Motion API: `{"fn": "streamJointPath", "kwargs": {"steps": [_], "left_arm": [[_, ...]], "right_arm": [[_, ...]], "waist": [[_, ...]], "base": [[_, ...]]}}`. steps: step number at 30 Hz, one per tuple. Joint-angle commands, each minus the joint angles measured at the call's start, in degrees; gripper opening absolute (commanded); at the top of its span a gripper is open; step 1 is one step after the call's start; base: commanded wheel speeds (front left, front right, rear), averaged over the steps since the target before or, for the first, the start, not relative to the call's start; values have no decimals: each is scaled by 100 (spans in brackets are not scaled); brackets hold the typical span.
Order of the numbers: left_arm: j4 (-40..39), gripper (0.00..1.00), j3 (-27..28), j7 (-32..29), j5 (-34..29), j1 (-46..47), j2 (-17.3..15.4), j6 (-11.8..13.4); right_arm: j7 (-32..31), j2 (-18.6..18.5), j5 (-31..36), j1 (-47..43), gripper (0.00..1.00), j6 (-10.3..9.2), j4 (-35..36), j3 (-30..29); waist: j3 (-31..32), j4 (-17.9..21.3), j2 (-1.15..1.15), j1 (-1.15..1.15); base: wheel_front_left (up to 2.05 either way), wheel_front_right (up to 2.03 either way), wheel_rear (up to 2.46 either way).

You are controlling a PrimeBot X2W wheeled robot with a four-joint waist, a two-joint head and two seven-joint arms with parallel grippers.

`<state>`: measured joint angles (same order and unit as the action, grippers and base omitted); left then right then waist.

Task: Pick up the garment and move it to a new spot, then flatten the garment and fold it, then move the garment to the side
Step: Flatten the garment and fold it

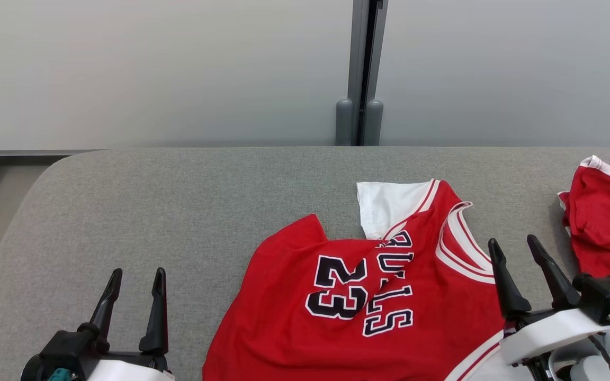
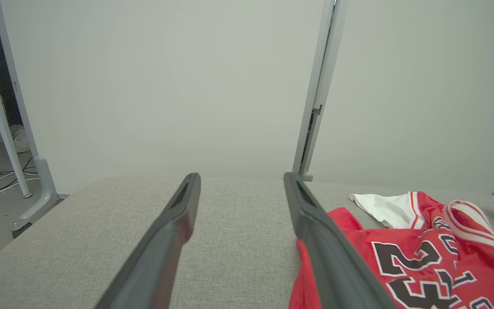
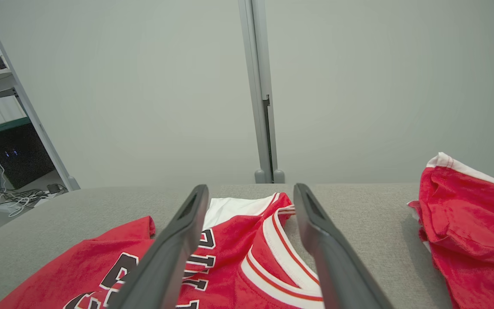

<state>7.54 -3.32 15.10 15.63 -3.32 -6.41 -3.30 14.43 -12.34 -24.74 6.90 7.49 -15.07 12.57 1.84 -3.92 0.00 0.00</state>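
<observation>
The garment [image 1: 368, 296] is a red jersey with white trim and black "23" lettering, lying rumpled on the grey table [image 1: 178, 211] right of centre; one white part is folded out at its far side. It also appears in the left wrist view as the garment [image 2: 423, 257] and in the right wrist view as the garment [image 3: 238, 262]. My left gripper [image 1: 134, 275] is open above bare table, left of the jersey. My right gripper [image 1: 518, 247] is open over the jersey's right collar edge, holding nothing.
A second red and white cloth [image 1: 607, 233] lies bunched at the table's right edge, seen too as the cloth [image 3: 470, 223]. Grey partition panels with a metal post [image 1: 360, 74] stand behind the table. The table's left edge [image 1: 14, 233] drops to the floor.
</observation>
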Motion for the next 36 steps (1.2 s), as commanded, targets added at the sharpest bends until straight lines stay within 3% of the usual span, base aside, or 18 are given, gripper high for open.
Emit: {"fn": "streamJointPath", "kwargs": {"steps": [1,12,18,23,27,32,36], "left_arm": [[-21,100,34,5,-58,15,0,-33],[-104,100,80,-65,-74,-23,21,-86],[-120,100,-121,-1080,88,-159,-72,-127],[-547,100,-292,-2172,256,-412,-118,-100],[-941,100,-408,-2940,365,-626,-213,-78],[-1345,100,-496,-3780,585,-934,-316,-57],[-1496,100,-592,-4396,847,-1152,-352,-85]], "right_arm": [[44,-45,23,69,100,2,40,-28],[-75,-141,14,16,100,2,309,-282],[-831,-394,-209,-236,100,2,646,-538],[-1979,-760,-849,-706,100,2,955,-608],[-3073,-839,-1393,-1104,100,2,1092,-838],[-4302,-723,-1773,-1589,100,2,1361,-1265],[-5070,-546,-1703,-1951,100,2,1566,-1575]], "waist": [[1,4,0,0],[-31,90,0,0],[-120,144,0,0],[-364,180,0,0],[-490,207,0,0],[-587,179,0,0],[-634,157,0,0]], "base": [[0,0,0],[0,0,0],[0,0,0],[0,0,0],[0,0,0],[0,0,0],[0,0,0]]}}
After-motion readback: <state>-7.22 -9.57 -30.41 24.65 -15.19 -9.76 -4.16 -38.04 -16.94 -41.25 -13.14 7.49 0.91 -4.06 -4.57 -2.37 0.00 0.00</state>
